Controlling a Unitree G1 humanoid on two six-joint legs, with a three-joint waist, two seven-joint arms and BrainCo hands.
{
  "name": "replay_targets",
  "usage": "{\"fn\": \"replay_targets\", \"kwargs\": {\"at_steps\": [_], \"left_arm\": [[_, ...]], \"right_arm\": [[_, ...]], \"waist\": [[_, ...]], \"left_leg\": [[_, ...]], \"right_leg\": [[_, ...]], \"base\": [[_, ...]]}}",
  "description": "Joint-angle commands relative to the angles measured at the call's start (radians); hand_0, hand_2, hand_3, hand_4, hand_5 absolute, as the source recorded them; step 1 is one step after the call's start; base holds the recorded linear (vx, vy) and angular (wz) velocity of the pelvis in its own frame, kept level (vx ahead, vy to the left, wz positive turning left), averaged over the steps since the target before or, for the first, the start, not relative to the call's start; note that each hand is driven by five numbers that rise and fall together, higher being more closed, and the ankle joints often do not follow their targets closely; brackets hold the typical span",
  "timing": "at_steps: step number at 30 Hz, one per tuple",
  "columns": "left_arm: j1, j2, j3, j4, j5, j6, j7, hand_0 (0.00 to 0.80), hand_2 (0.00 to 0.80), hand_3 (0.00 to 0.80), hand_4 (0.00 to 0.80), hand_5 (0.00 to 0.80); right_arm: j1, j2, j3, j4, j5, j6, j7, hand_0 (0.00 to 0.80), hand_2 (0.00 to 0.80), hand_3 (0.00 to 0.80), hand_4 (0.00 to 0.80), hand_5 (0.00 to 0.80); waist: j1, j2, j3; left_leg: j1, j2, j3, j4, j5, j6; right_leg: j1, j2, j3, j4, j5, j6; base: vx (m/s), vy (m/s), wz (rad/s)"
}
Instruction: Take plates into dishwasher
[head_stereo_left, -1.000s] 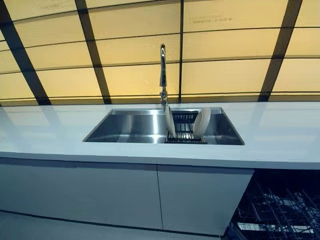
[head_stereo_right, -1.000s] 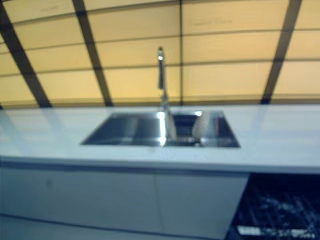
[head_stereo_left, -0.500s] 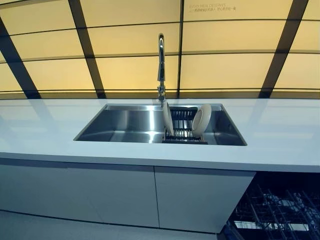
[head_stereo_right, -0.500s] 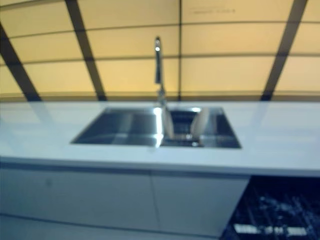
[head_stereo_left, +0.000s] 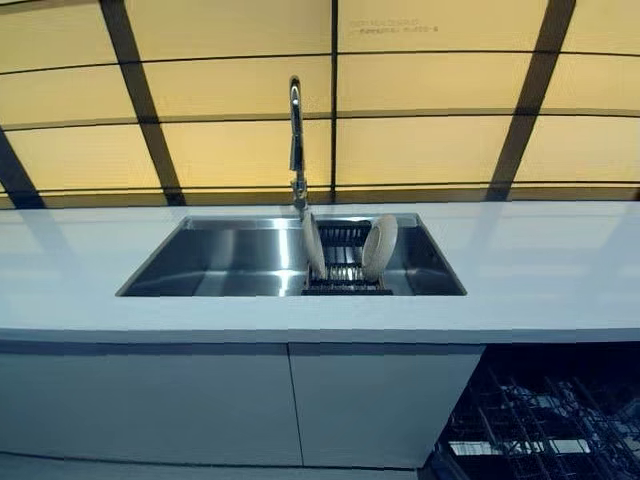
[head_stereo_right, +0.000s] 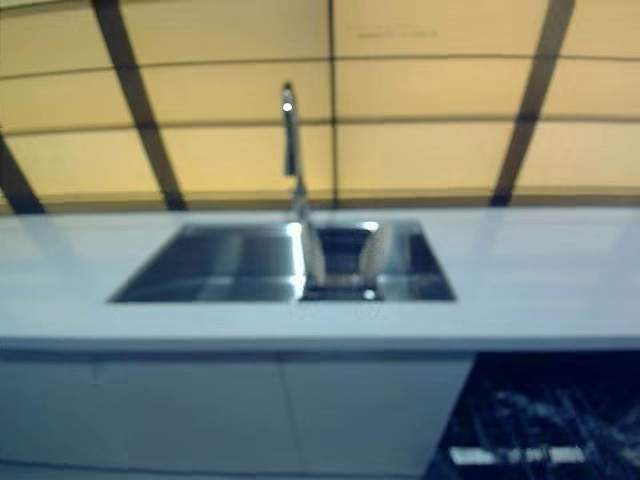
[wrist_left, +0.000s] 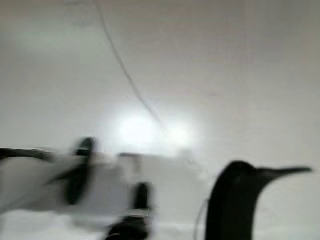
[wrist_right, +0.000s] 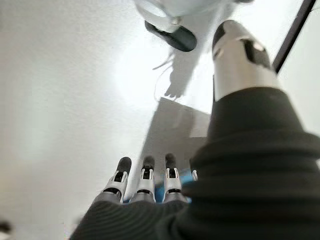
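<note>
Two pale plates stand on edge in a dark wire rack (head_stereo_left: 345, 274) at the right end of the steel sink (head_stereo_left: 215, 260): one plate (head_stereo_left: 313, 246) on the rack's left side, the other plate (head_stereo_left: 380, 247) on its right, leaning. The dishwasher's dark wire basket (head_stereo_left: 540, 425) shows below the counter at the lower right. Neither hand appears in the eye views. My right hand (wrist_right: 145, 182) shows in its wrist view above pale floor, fingers straight and holding nothing. In the left wrist view blurred fingers with dark tips and a dark part of my left hand (wrist_left: 235, 200) show.
A tall chrome faucet (head_stereo_left: 296, 140) rises behind the sink. The white counter (head_stereo_left: 545, 270) runs left and right of it, with grey cabinet doors (head_stereo_left: 200, 400) beneath. A wall of yellow panels with dark strips (head_stereo_left: 440, 90) stands behind.
The whole picture has shifted left, so the camera has moved. The plates, rack and sink keep their places relative to each other.
</note>
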Motion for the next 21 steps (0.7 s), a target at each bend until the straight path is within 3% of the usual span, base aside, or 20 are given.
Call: {"fn": "replay_targets", "kwargs": {"at_steps": [1, 14, 17, 18, 19, 21], "left_arm": [[-0.008, 0.044, -0.032, -0.032, 0.005, 0.009, 0.001, 0.0, 0.0, 0.0, 0.0, 0.0], [-0.03, 0.028, -0.061, -0.025, 0.04, -0.002, -0.041, 0.0, 0.0, 0.0, 0.0, 0.0], [-0.025, 0.028, -0.07, -0.026, 0.071, -0.004, -0.052, 0.0, 0.0, 0.0, 0.0, 0.0], [-0.023, 0.03, -0.07, -0.025, 0.079, -0.003, -0.05, 0.0, 0.0, 0.0, 0.0, 0.0], [-0.022, 0.037, -0.072, -0.024, 0.095, -0.001, -0.054, 0.0, 0.0, 0.0, 0.0, 0.0], [-0.015, 0.043, -0.081, -0.02, 0.119, 0.005, -0.068, 0.0, 0.0, 0.0, 0.0, 0.0]], "right_arm": [[-0.024, -0.001, -0.032, -0.015, -0.025, -0.03, 0.01, 0.0, 0.0, 0.0, 0.0, 0.0], [-0.056, 0.011, -0.012, -0.039, -0.014, -0.028, 0.055, 0.0, 0.0, 0.0, 0.0, 0.0], [-0.062, 0.013, -0.016, -0.031, -0.025, -0.019, 0.063, 0.0, 0.0, 0.0, 0.0, 0.0], [-0.061, 0.015, -0.018, -0.03, -0.03, -0.016, 0.063, 0.0, 0.0, 0.0, 0.0, 0.0], [-0.059, 0.019, -0.023, -0.029, -0.021, -0.015, 0.059, 0.0, 0.0, 0.0, 0.0, 0.0], [-0.052, 0.013, -0.029, -0.035, -0.025, -0.028, 0.063, 0.0, 0.0, 0.0, 0.0, 0.0]], "waist": [[-0.003, -0.019, -0.025], [0.02, -0.049, -0.042], [0.026, -0.044, -0.052], [0.028, -0.046, -0.058], [0.03, -0.056, -0.069], [0.009, -0.02, -0.066]], "left_leg": [[0.06, -0.047, -0.008, -0.111, 0.021, 0.057], [0.029, -0.061, 0.007, -0.059, -0.014, 0.075], [0.051, -0.07, -0.003, -0.069, -0.028, 0.093], [0.055, -0.078, -0.009, -0.075, -0.028, 0.1], [0.068, -0.104, -0.016, -0.097, -0.027, 0.119], [0.121, -0.092, -0.024, -0.134, -0.03, 0.131]], "right_leg": [[0.019, -0.053, 0.009, 0.117, -0.092, 0.108], [0.022, -0.097, 0.003, 0.064, -0.054, 0.127], [0.031, -0.113, 0.001, 0.091, -0.066, 0.139], [0.037, -0.118, 0.006, 0.112, -0.059, 0.146], [0.018, -0.14, 0.017, 0.222, 0.038, 0.175], [-0.13, -0.141, 0.03, 0.516, 0.14, 0.173]], "base": [[0.12, 0.066, -0.14], [0.067, 0.043, 0.01], [0.112, 0.133, 0.0], [0.092, 0.122, -0.02], [0.097, 0.161, 0.0], [0.099, 0.223, -0.15]]}}
